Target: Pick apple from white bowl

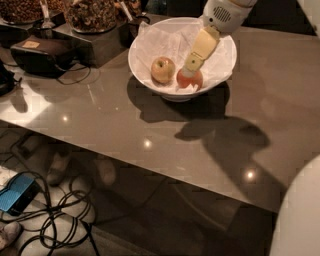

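The white bowl [137, 62], lined with crinkled white paper, stands at the back middle of the grey table. The reddish-orange apple [190, 81] lies at the bowl's front, right of a yellow-green apple [163, 69]. My gripper [191, 69] reaches down into the bowl from the upper right, its cream-coloured tip right on top of the reddish apple and covering the apple's upper part. The white wrist housing [223, 14] sits above the bowl's far rim.
A dark box [42, 54] with a cable and containers of nuts [92, 12] stand at the back left. The table's front edge [150, 170] runs diagonally. Cables and a blue device [17, 192] lie on the floor. A white robot part [300, 215] fills the bottom right corner.
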